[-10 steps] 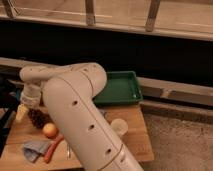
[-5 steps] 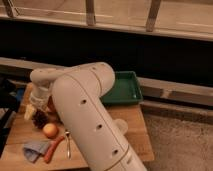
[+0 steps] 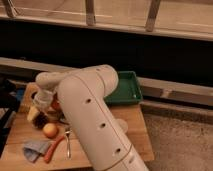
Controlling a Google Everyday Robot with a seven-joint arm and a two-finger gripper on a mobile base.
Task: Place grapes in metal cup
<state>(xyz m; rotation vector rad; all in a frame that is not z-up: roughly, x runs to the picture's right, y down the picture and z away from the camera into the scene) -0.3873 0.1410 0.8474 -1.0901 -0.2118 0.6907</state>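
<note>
The grapes [image 3: 40, 120] are a dark red-brown bunch on the wooden table [image 3: 20, 137] at the left, next to a round orange fruit [image 3: 50, 131]. My gripper [image 3: 43, 106] hangs from the big white arm [image 3: 87, 115] and points down just above the grapes, at or very close to them. I cannot tell whether it touches them. The metal cup partly shows just right of the arm, in the middle of the table.
A green tray [image 3: 127, 87] lies at the table's back right. A blue cloth [image 3: 34, 149], an orange stick-shaped item [image 3: 54, 149] and a utensil [image 3: 68, 143] lie at the front left. My gripper's pale yellow fingertip is left of the grapes. A dark wall runs behind.
The gripper has moved a little right and down, from the table's left edge to just over the grapes. The arm now covers more of the table's middle.
</note>
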